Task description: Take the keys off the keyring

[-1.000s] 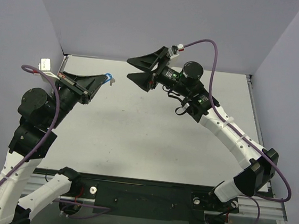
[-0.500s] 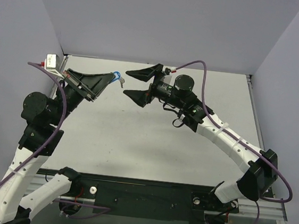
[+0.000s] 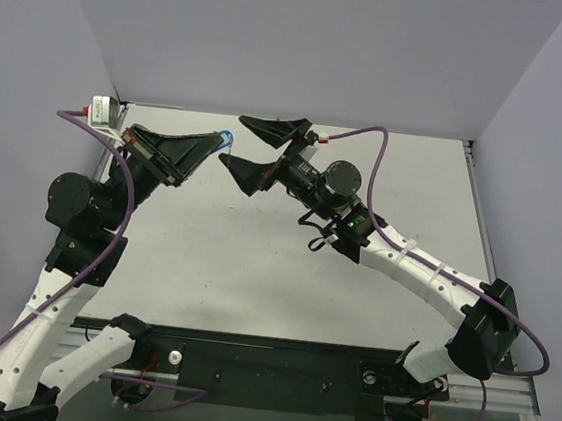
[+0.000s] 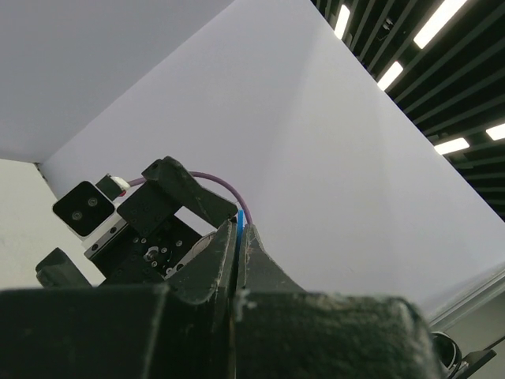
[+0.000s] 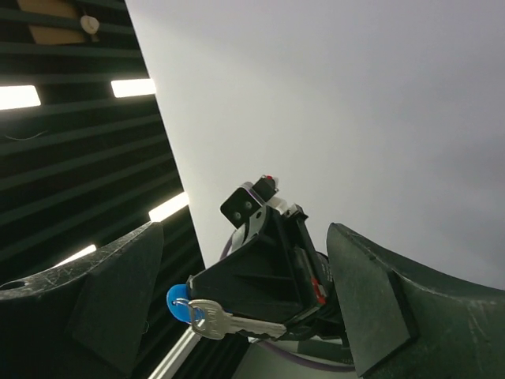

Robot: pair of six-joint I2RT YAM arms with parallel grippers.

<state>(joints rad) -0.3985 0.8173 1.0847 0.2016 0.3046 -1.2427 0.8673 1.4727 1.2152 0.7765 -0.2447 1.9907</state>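
Note:
My left gripper (image 3: 218,142) is held up in the air and is shut on the bright blue tag (image 3: 227,137) of the keyring. In the left wrist view the tag shows as a thin blue sliver (image 4: 238,223) between the closed fingertips. In the right wrist view the tag (image 5: 178,303) sticks out of the left gripper (image 5: 264,272). The thin ring (image 5: 192,309) hangs from the tag, and the small silver key (image 5: 235,324) lies along the gripper's lower edge. My right gripper (image 3: 252,148) is open and empty. Its two fingers (image 5: 114,292) stand on either side of the key, apart from it.
Both arms are raised above the pale table (image 3: 286,261). Grey walls (image 3: 309,43) enclose the back and sides. The right wrist's purple cable (image 3: 381,171) arcs over the right arm. A black rail (image 3: 275,366) runs along the near edge.
My left gripper has moved right with the tag. My right gripper has swung left and tilted, so that its open fingers now flank the left gripper's tip.

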